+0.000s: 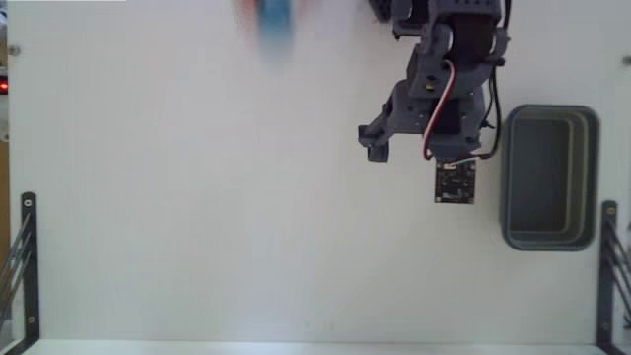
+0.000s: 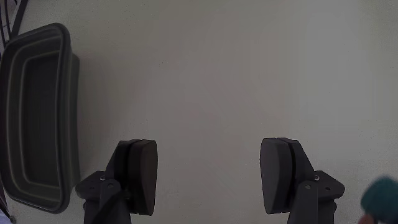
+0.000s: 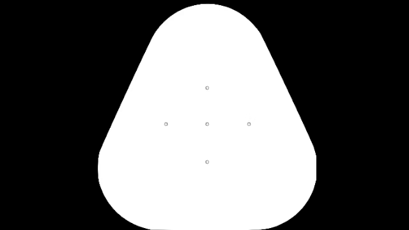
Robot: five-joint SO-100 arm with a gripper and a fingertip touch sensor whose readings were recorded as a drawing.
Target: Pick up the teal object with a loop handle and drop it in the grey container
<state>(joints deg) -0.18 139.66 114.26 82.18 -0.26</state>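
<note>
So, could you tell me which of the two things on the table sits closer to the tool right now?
The grey container: in the fixed view it sits just right of the open tool. The blurred teal object lies far off at the top edge.

The arm [image 1: 444, 79] was built from dark grey plastic parts with a blocky, angular shape, and darker motor housings sat between them. A thin cable with red and white wires [image 1: 441, 104] ran in a curve along its middle section, and a black cable [image 1: 496, 113] hung down on one side. A small square circuit board [image 1: 455, 182], dark with tiny pale marks, was fixed at its lower end. In the wrist view, the two fingers [image 2: 142, 174] were dark, flat pads with rounded tops, each mounted on a grey bracket with a small screw [image 2: 316, 178].
</note>
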